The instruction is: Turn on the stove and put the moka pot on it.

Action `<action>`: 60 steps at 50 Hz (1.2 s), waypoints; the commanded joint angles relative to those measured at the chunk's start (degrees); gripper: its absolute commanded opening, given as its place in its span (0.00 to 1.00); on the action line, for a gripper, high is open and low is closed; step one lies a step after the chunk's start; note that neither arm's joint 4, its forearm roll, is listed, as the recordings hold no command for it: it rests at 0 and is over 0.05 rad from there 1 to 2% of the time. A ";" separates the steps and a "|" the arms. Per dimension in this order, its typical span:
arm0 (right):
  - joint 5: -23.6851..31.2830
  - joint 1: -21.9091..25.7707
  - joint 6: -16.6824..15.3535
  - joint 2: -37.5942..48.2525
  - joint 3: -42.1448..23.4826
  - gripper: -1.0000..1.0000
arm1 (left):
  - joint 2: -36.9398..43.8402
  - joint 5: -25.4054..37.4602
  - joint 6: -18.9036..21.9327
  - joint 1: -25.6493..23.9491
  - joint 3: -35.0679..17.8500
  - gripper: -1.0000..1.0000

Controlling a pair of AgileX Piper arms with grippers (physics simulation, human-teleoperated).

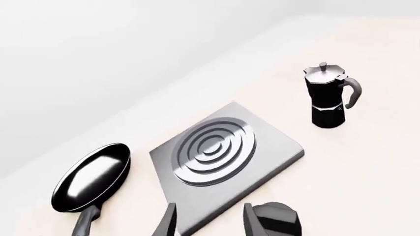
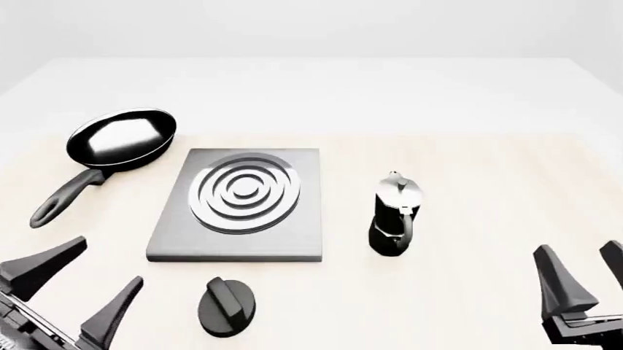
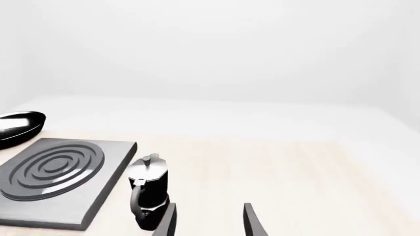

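Note:
The stove (image 2: 292, 233) is a flat grey plate with silver burner rings at the table's middle; it also shows in the left wrist view (image 1: 276, 152) and the right wrist view (image 3: 111, 167). Its round black knob (image 2: 227, 306) lies apart on the table in front of it, also in the left wrist view (image 1: 274, 219). The moka pot (image 2: 393, 216) stands upright on the table right of the stove, handle toward me; it also shows in both wrist views (image 1: 328, 96) (image 3: 148, 191). My left gripper (image 2: 76, 292) is open, left of the knob. My right gripper (image 2: 591, 281) is open at the front right.
A black frying pan (image 2: 122, 138) lies at the back left of the stove, its handle pointing toward the front left; it also shows in the left wrist view (image 1: 92, 177) and the right wrist view (image 3: 16, 128). The light wooden table (image 2: 486, 160) ends at the back.

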 commanded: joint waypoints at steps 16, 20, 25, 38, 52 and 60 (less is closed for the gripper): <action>-12.18 11.12 -4.04 27.97 -15.18 1.00 | -3.26 1.74 -0.80 1.62 -1.09 1.00; -18.25 12.21 -3.76 35.61 -15.54 1.00 | -3.28 1.66 -0.84 1.65 -1.07 1.00; -24.39 14.08 -3.02 42.74 -15.56 1.00 | -2.84 0.78 -0.73 1.57 -0.59 1.00; -35.11 15.56 -0.96 53.30 -14.47 1.00 | -5.70 3.99 -1.14 1.63 -2.60 1.00; -40.15 16.71 0.08 57.22 -12.33 1.00 | -5.47 3.99 -0.67 1.56 -2.29 1.00; -42.94 17.20 0.32 59.80 -11.00 1.00 | -5.31 3.80 -0.68 1.42 -2.09 1.00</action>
